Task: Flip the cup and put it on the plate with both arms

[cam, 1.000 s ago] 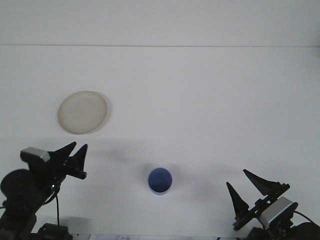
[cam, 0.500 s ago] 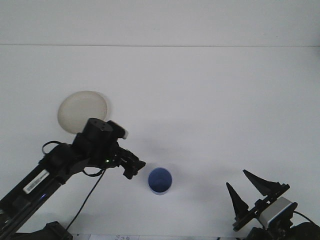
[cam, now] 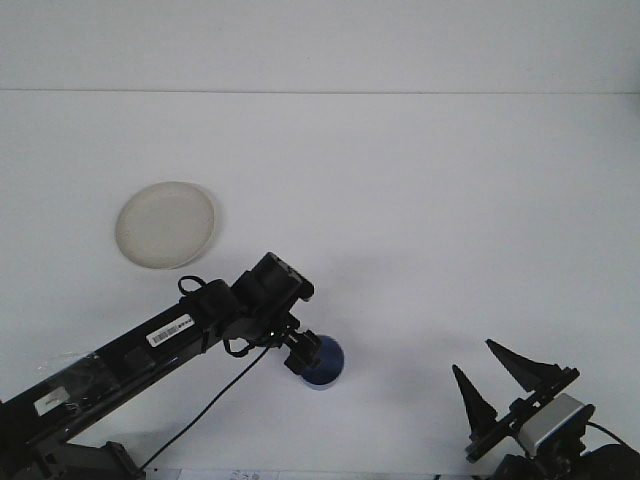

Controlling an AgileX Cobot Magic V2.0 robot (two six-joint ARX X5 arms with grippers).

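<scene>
A blue cup stands on the white table near the front middle, its left part and opening covered by my left gripper. The left arm reaches in from the lower left, and its gripper is right at the cup's left rim; from here I cannot make out whether it grips the cup. A round cream plate lies to the far left, well apart from the cup. My right gripper rests at the lower right corner, open and holding nothing, well to the right of the cup.
The left arm's black links and a cable stretch across the front left of the table. The table's back edge runs along the top.
The left arm has swung from the front left corner to the right and forward, passing below the plate and arriving at the cup. The right arm has not moved.
</scene>
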